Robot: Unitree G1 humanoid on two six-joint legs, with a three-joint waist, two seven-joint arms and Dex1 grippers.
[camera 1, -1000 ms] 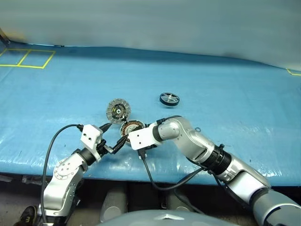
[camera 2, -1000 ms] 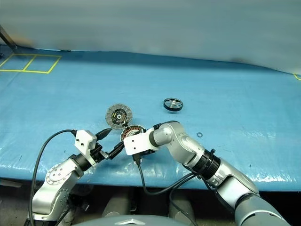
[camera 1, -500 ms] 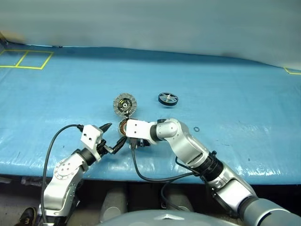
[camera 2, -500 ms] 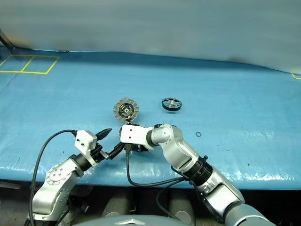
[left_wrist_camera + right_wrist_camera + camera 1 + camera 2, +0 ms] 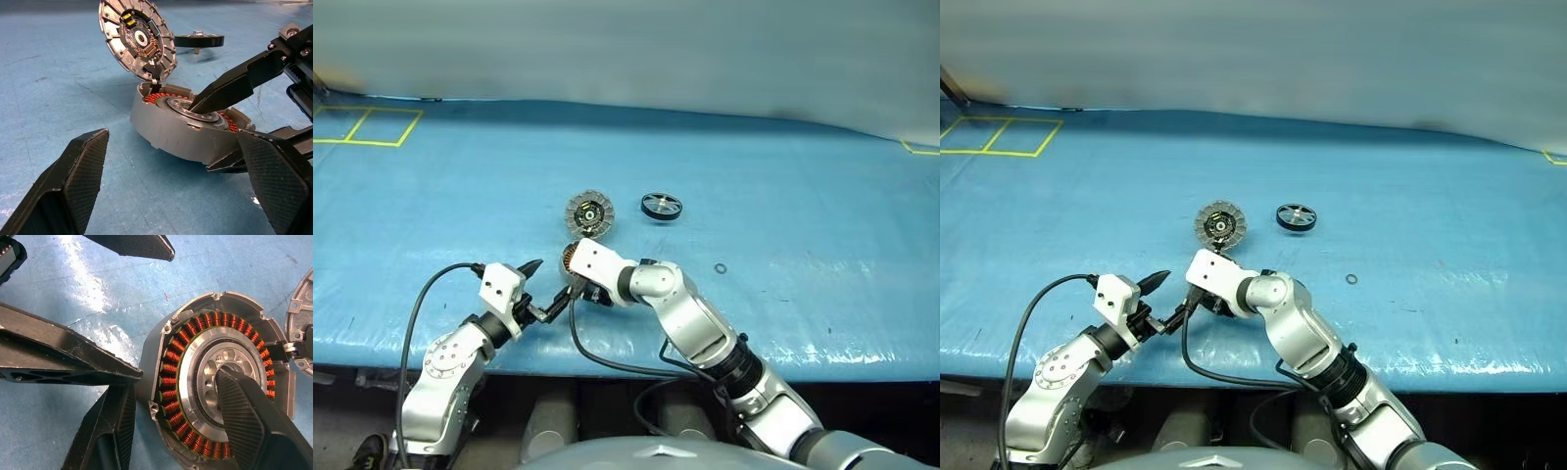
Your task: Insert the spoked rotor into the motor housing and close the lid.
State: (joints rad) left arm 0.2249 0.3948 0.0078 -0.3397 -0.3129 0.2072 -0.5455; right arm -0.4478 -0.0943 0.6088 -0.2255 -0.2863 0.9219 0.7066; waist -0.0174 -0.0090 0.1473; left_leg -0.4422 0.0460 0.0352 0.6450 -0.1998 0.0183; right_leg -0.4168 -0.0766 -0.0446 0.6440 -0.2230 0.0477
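The motor housing (image 5: pixel 168 340), a silver casing with copper windings, lies on the blue table just ahead of both arms. My right gripper (image 5: pixel 173 382) is opening around its wall, one finger on the central hub and the other outside. The hinged lid (image 5: pixel 589 213) stands open behind it, segmented inner face showing. The spoked rotor (image 5: pixel 663 206) lies on the table to the lid's right, apart from both grippers. My left gripper (image 5: pixel 549 281) is open wide to the housing's left, with one fingertip close to its wall and nothing between the fingers.
A small ring (image 5: pixel 720 268) lies on the blue sheet right of the housing. Yellow tape squares (image 5: pixel 362 122) mark the far left corner. The table's front edge (image 5: pixel 607 357) runs just behind my wrists, with cables hanging over it.
My right wrist has rolled with the housing in its grip, and the open lid has swung from the left side to the right and farther back. The left arm and the rotor stayed put.
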